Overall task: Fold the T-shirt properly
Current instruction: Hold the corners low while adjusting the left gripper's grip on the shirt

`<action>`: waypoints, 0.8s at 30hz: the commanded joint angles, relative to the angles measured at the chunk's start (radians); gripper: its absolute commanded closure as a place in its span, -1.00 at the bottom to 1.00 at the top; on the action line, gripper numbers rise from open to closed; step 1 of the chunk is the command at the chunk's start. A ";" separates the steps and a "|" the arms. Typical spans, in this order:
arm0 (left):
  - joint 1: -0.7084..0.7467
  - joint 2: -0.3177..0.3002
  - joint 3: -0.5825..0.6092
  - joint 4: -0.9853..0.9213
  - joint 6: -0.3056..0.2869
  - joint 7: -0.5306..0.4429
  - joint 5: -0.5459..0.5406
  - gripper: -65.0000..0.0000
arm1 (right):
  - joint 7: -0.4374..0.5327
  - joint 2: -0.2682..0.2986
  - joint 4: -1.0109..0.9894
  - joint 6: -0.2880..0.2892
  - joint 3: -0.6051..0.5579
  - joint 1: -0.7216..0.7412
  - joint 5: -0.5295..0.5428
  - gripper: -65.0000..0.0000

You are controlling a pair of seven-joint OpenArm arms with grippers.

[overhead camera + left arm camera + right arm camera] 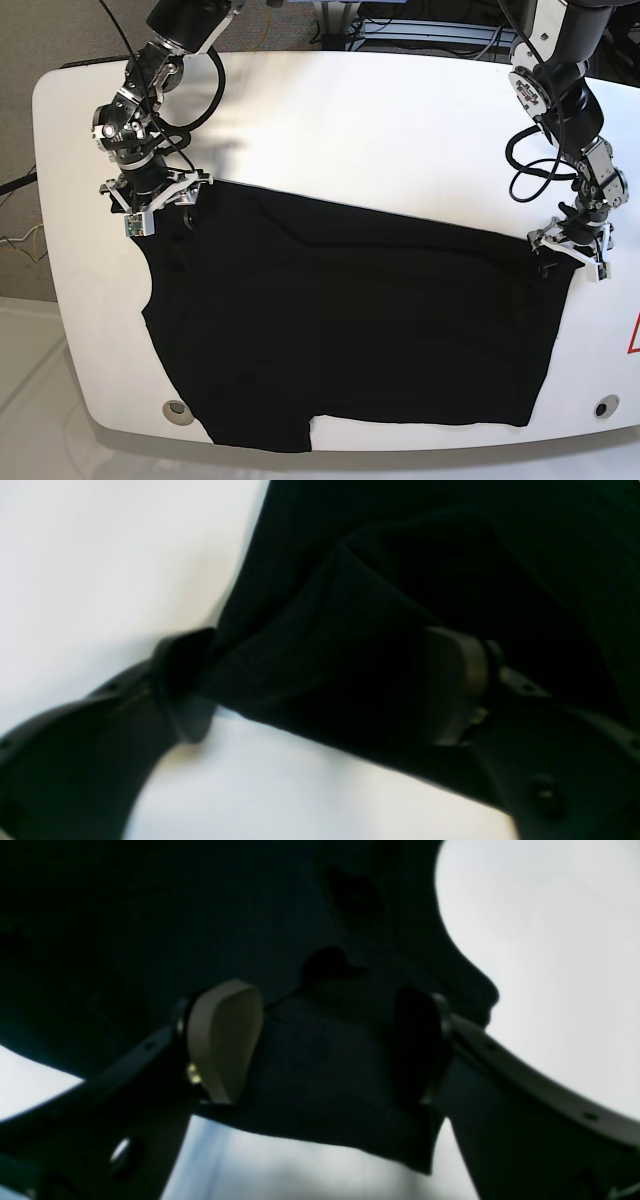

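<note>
One large plain black cloth T-shirt [350,330], spread flat across white table [380,130]. Left gripper [570,250] and right gripper [158,200]: jaws spread wide, straddling shirt's far corners.

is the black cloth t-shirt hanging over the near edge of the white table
Yes, in the base view the plain black cloth T-shirt drapes its lower hem past the near rim of the white table, at the lower left.
</note>
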 commanded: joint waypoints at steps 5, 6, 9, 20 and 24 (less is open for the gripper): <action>-0.015 -0.010 -0.003 0.005 -0.040 0.010 0.004 0.74 | 0.027 0.007 0.020 0.001 -0.001 0.015 0.017 -0.34; -0.015 -0.011 0.000 0.005 -0.043 0.012 0.004 0.84 | 0.027 0.007 0.020 0.001 -0.001 0.015 0.017 -0.34; -0.015 -0.011 0.003 0.005 -0.045 0.013 0.004 0.84 | 0.027 0.007 0.020 0.001 -0.001 0.015 0.017 -0.34; -0.013 -0.013 0.003 0.005 -0.045 0.008 0.005 0.81 | 0.027 -0.001 0.109 0.001 0.033 0.018 0.017 -0.34; -0.013 -0.013 0.003 0.005 -0.045 0.008 0.005 0.81 | 0.027 -0.010 0.129 0.001 0.078 0.025 0.006 -0.34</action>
